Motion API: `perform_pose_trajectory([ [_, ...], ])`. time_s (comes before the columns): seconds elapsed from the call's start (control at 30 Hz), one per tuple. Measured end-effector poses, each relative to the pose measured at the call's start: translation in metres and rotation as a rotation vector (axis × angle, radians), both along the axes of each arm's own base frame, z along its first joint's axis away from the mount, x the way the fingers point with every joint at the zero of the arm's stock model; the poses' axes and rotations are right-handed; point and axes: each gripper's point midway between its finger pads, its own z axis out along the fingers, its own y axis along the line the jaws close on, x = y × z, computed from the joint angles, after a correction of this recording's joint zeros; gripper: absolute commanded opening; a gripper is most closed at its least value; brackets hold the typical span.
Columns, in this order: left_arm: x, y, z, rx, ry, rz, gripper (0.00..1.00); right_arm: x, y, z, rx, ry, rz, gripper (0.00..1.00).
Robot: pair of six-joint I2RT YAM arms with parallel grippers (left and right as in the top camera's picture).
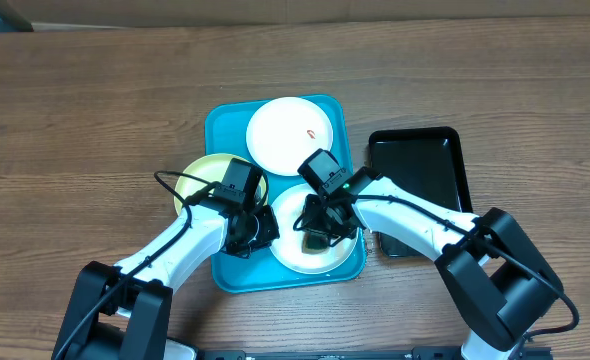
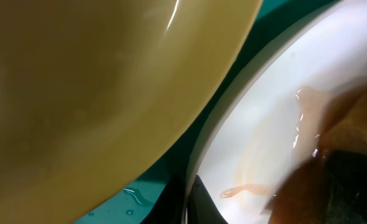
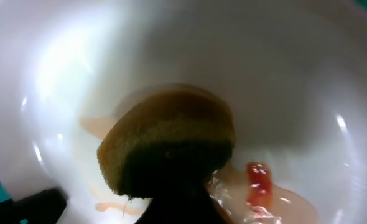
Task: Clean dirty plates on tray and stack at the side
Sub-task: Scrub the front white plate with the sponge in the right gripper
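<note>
Right gripper (image 1: 320, 236), clamped on sponge (image 3: 171, 140), should sweep the red smear (image 3: 258, 180) on the white plate (image 1: 343, 258) at near end of tray (image 1: 225, 125); left gripper (image 1: 252, 232), grip indeterminable, should steady its rim.

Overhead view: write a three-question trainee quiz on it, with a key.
1. How many plates lie on the blue tray?
2. The scrubbed plate under the right tool's sponge is: A white; B yellow-green; C black.
3. True or false: the black tray lies beside the blue tray, not on it.
Key: 1 three; 2 A; 3 true.
</note>
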Motion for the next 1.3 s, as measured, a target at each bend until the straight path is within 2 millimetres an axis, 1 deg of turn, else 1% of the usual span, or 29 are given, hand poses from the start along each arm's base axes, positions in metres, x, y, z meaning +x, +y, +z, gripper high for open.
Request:
perform_pose_trajectory([
  [0.13,0.0,0.0,0.0,0.0,0.007,0.017,0.04,0.001,-0.013,0.0,-0.036,0.027,-0.053,0.04],
  [0.23,-0.002,0.001,0.0,0.001,0.015,0.025,0.04,0.004,-0.027,0.0,-0.068,0.048,-0.103,0.04],
  [0.4,-0.003,0.0,0.0,0.005,0.023,0.039,0.04,0.016,-0.052,0.0,-0.095,0.064,-0.15,0.04],
  [0.53,-0.003,-0.001,0.0,0.0,0.024,0.038,0.04,0.019,-0.06,0.001,-0.112,0.081,-0.135,0.04],
  [0.63,-0.003,-0.002,0.0,0.0,0.024,0.037,0.04,0.021,-0.061,0.005,-0.13,0.081,-0.076,0.04],
  [0.7,-0.003,-0.002,0.0,0.0,0.025,0.04,0.04,0.024,-0.062,0.011,-0.147,0.07,-0.029,0.04],
  [0.9,-0.005,0.002,-0.001,0.017,0.034,0.057,0.04,0.048,-0.062,0.041,-0.188,-0.03,0.111,0.04],
  [1.0,-0.004,0.002,-0.001,0.019,0.032,0.058,0.04,0.049,-0.065,0.053,-0.208,-0.038,0.15,0.04],
  [1.1,-0.004,0.002,-0.001,0.02,0.032,0.058,0.04,0.048,-0.069,0.06,-0.217,-0.037,0.168,0.04],
  [1.2,-0.004,0.002,-0.001,0.02,0.032,0.058,0.04,0.047,-0.08,0.065,-0.224,-0.023,0.153,0.04],
  [1.3,-0.004,0.002,0.0,0.02,0.032,0.056,0.04,0.053,-0.101,0.072,-0.225,-0.016,0.098,0.04],
])
